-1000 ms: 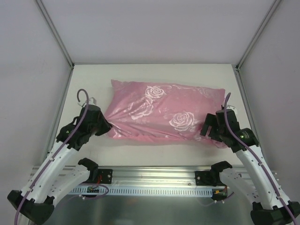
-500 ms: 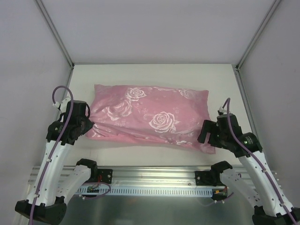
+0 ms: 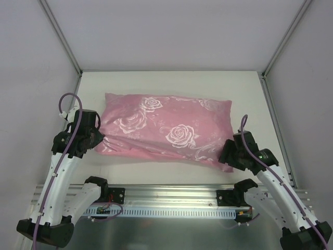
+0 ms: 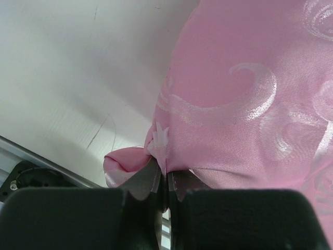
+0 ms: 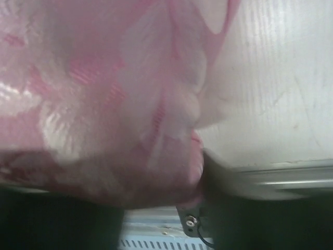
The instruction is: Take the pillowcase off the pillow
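Between our left jaws, pressed together, a corner of the pillowcase [image 4: 229, 104] is pinched. Our right jaws sit at its opposite near corner, half open and closing. Nothing is off yet: it wraps the pillow wholly. It lies on the counter [image 3: 171, 83], long axis running from jaws to jaws, open end unclear.
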